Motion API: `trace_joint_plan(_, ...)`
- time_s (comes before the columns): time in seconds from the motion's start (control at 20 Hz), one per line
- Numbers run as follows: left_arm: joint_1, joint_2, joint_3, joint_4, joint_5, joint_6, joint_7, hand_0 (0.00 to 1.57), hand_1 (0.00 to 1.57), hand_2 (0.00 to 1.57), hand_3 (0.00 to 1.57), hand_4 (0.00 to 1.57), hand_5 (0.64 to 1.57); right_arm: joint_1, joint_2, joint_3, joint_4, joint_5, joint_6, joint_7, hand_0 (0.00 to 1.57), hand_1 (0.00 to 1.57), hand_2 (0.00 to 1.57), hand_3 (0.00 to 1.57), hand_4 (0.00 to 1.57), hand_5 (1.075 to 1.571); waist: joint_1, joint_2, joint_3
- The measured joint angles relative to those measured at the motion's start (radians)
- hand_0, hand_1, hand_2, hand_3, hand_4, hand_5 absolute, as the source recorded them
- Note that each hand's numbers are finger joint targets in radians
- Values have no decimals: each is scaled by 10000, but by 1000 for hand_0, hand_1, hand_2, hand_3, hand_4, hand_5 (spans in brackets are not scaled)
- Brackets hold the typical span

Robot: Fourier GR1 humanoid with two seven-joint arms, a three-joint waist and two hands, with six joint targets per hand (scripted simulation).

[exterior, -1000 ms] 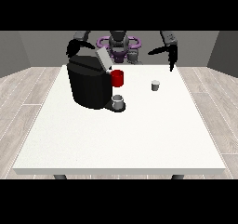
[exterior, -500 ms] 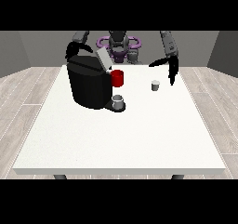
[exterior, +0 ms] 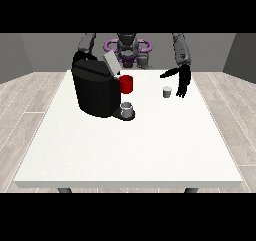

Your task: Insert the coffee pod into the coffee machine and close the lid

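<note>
The white bench (exterior: 130, 150) lies bare across its whole near half, with broad open room between the machine (exterior: 96, 89) and the near edge. The machine stands toward the far corner at the view's left, its lid (exterior: 111, 63) tilted up – open. A red part (exterior: 126, 84) juts from its front over a grey cup (exterior: 127, 109) on the drip base. The pod (exterior: 167, 91), small, pale and upright, stands well to the right of the machine, near the far edge. Just right of the pod hangs the hand at the view's right (exterior: 183, 82), fingers straight and pointing down, thumb stretched toward the machine – touching nothing. The other hand is hidden behind the machine; its fingers cannot be made out.
</note>
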Motion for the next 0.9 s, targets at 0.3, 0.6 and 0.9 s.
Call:
trace_joint_plan(0.3,-332,178,-26,1117,-589,243,-181,704,704,775,487,0,1571,-112,-74,98,21,116,-62,402,0,0,0,0,393,1571,-139,-87,-4)
trace_joint_plan(0.6,-514,272,-406,1859,-1508,759,-533,547,547,697,454,0,1571,-267,-45,156,-74,80,-45,706,0,0,0,0,434,1571,-301,-7,-3)
trace_joint_plan(0.9,-853,334,-554,2303,-2232,1520,-920,719,719,864,649,229,1571,-295,-123,74,131,89,15,484,0,0,0,0,491,1571,-342,97,2)
